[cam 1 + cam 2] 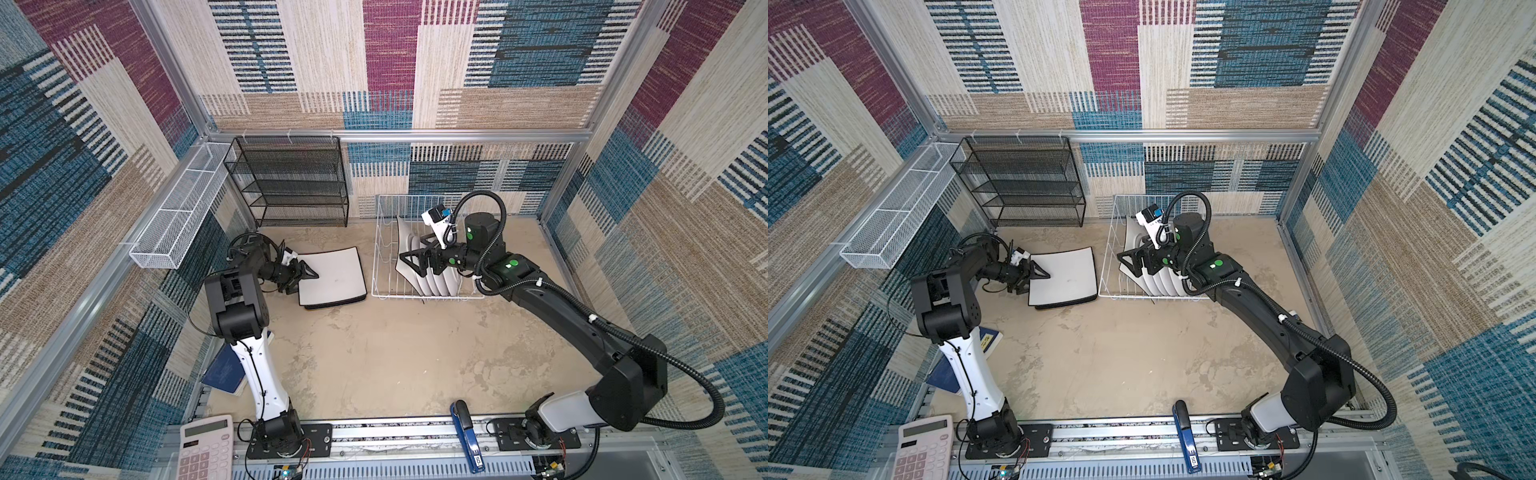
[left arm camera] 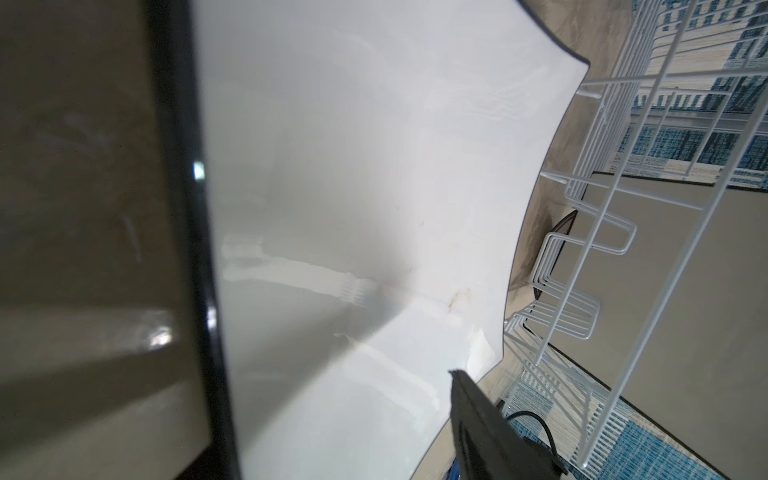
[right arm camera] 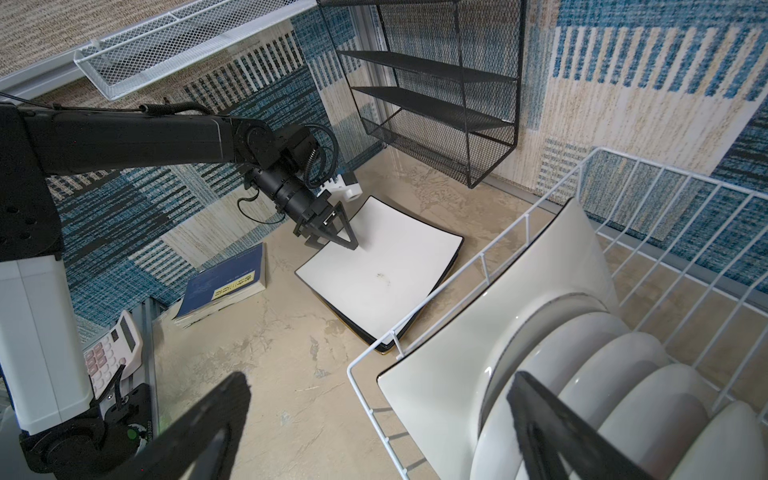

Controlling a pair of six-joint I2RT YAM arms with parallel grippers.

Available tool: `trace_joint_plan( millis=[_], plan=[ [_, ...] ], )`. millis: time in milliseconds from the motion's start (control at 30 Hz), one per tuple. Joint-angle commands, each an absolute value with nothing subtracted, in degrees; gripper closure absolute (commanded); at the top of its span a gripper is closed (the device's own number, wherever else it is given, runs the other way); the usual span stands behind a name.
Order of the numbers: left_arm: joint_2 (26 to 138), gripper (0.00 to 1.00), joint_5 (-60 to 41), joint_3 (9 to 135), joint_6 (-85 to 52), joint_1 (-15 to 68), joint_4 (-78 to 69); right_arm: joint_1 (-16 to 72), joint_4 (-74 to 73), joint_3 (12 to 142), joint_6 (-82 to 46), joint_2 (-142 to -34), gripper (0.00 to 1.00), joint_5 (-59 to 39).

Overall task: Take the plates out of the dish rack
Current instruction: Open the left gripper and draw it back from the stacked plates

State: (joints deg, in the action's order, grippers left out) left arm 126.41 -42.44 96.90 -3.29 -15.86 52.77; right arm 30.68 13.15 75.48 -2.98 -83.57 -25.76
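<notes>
While the right gripper (image 1: 415, 264) hangs with its jaws spread wide over the white open-wire dish rack (image 1: 415, 296), the main danger is a bad bite. In the right wrist view one finger (image 3: 552, 432) shows in front of the round white plates (image 3: 623, 374) and the other lies out past the rack's corner. The large square white black-edged plate (image 3: 478, 332) leans between them. Closing from here could take in a rack wire or a second plate, and a lift would then drag the rack or tip the neighbours. All these plates stand in the rack, not yet unloaded.

The left gripper (image 1: 305, 279), jaws partly parted, sits at the edge of the stack of square white plates (image 1: 332, 278). The stack lies flat on the mottled beige table (image 1: 395, 365), just beside the rack. I cannot tell whether the gripper touches it. A careless pull-back could shove the top plate askew.
</notes>
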Motion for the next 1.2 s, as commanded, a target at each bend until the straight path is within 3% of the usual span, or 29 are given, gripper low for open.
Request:
trace_joint_plan(
  millis=[0,133,233,767,1167],
  plan=[
    [126.17,0.35,-37.62,97.63,-2.99,-15.99,54.96,30.68,11.86,75.5,-3.44,-83.32,0.01,-25.59],
    [125.55,0.35,-35.65,97.76,-2.71,-15.94,55.67,30.68,11.86,75.41,-3.49,-83.36,0.01,-25.71],
    [125.5,0.26,-34.77,97.82,-2.99,-15.99,55.72,30.67,11.8,75.41,-3.48,-83.28,0.01,-25.66],
    [122.44,0.26,-31.02,97.77,-4.04,-16.04,55.59,30.67,11.6,75.15,-3.69,-82.52,0.01,-24.23],
    [109.29,0.25,-39.33,97.91,-3.44,-14.35,54.0,30.67,12.39,74.48,-4.58,-80.48,0.01,-20.07]
  ],
)
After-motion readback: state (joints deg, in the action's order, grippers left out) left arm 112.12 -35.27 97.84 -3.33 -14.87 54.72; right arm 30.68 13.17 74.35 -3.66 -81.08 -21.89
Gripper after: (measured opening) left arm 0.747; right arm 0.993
